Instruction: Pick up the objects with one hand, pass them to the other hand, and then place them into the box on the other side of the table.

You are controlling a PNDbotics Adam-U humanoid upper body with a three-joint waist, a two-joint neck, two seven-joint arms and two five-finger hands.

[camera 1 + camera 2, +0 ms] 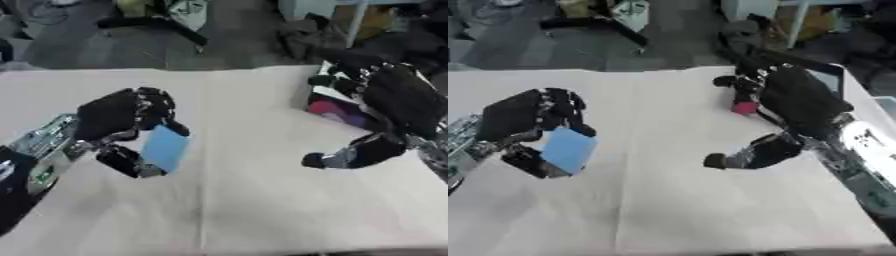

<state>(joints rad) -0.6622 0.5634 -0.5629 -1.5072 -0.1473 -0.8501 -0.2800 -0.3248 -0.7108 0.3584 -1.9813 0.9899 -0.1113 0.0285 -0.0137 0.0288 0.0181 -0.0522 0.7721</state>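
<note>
The left hand (122, 117) sits at the middle left of the frame, above the pale counter (254, 200). Its fingers (156, 107) curl down over the top edge of a flat light-blue object (164, 148), and the thumb closes in from below, so the blue piece is pinched between them and held off the counter surface, tilted slightly with its face toward the camera.

The right hand (798, 107) is at the upper right of the frame, back of the hand facing up. Its fingers (741, 87) are curled loosely toward the far edge of the counter and its thumb (741, 156) sticks out toward the centre of the frame; nothing can be seen held in it. The 2 hands are well apart, with bare counter between them.

Just beyond the right hand, at the right edge of the counter, stands a box (337, 107) with a pink and purple side showing, partly hidden behind the hand. Whether the fingers touch it cannot be told
</note>
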